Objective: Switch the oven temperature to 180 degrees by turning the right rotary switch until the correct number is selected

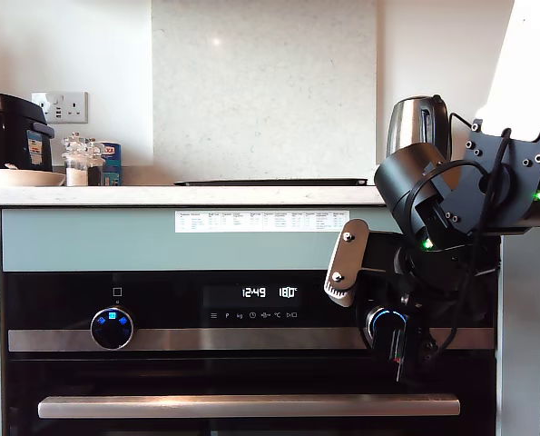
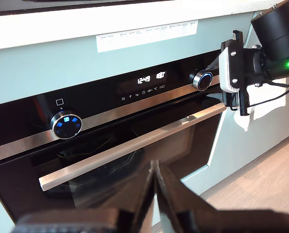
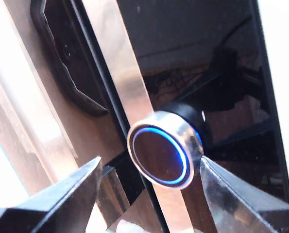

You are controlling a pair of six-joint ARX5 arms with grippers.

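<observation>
The oven (image 1: 206, 363) fills the lower exterior view, and its display (image 1: 270, 292) reads 12:49 and 180. The right rotary switch (image 1: 382, 319), ringed in blue, sits at the exterior view's right, partly covered by my second gripper (image 1: 395, 343). Close up, the right rotary switch (image 3: 159, 155) lies between the fingers of my second gripper (image 3: 150, 162), which is open. One fingertip (image 3: 210, 174) is right at its rim and the other stands apart. My first gripper (image 2: 154, 170) is shut on nothing, well back from the oven (image 2: 110, 160), and is out of the exterior view.
A second knob (image 1: 112, 328) with blue icon squares sits at the exterior view's left. The long steel handle (image 1: 251, 405) runs below both knobs. On the counter (image 1: 161, 195) stand a kettle (image 1: 417, 123), jars (image 1: 81, 159) and a black appliance (image 1: 11, 132).
</observation>
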